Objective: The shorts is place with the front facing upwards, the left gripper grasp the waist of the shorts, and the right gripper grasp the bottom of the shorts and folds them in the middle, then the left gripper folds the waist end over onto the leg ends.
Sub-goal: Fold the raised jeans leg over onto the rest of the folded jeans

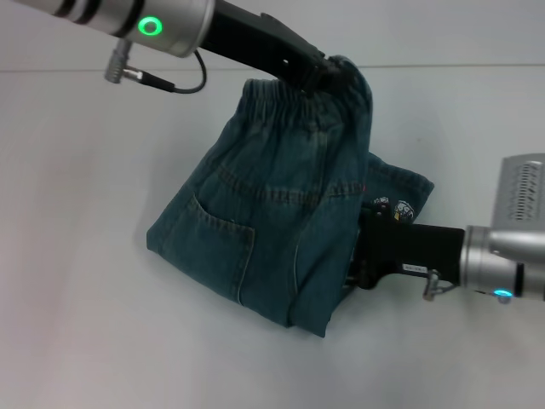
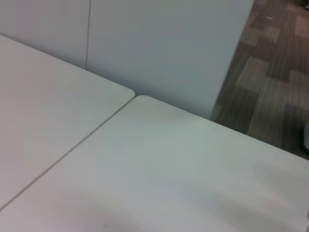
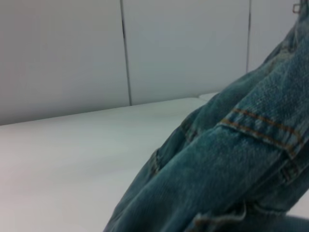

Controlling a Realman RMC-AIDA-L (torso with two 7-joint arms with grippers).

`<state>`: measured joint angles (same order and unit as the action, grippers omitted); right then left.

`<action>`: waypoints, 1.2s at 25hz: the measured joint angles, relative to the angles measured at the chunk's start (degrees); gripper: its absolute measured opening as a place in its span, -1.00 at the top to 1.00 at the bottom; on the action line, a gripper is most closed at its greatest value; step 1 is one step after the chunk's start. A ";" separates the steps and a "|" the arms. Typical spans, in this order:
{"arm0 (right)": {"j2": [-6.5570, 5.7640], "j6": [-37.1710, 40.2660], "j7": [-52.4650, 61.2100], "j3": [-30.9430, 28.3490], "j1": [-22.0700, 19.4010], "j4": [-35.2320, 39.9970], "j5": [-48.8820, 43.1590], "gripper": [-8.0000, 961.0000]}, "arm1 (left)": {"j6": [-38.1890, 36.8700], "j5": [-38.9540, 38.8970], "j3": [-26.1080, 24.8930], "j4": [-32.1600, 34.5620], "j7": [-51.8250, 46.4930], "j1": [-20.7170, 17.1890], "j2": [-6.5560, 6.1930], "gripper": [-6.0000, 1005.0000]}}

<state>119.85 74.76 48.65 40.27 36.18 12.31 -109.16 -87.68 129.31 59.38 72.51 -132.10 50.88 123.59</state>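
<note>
Two tools are at the shorts (image 1: pixel 272 230) on the white table (image 1: pixel 77 298): the left tool (image 1: pixel 328 72) is clamped on the gathered waist (image 1: pixel 294 95), lifting it, and the right tool (image 1: pixel 362 256) is open at the folded edge beside it.

folded denim shorts (image 1: pixel 264 230), waistband (image 1: pixel 298 95) lifted

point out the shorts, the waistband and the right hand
shorts (image 1: pixel 255 247): head view, denim by the back pocket
waistband (image 1: pixel 289 95): head view, gathered elastic edge
right hand (image 1: pixel 362 256): head view, black fingertips at the shorts' edge
</note>
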 joint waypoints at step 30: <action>-1.51 15.10 16.53 1.50 -16.65 21.19 -2.89 -0.77 | 19.66 0.67 10.59 -18.61 -1.32 10.02 0.62 0.89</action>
<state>118.34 89.86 65.18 41.78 19.53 33.50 -112.06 -68.02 129.98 69.97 53.91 -133.42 60.91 124.21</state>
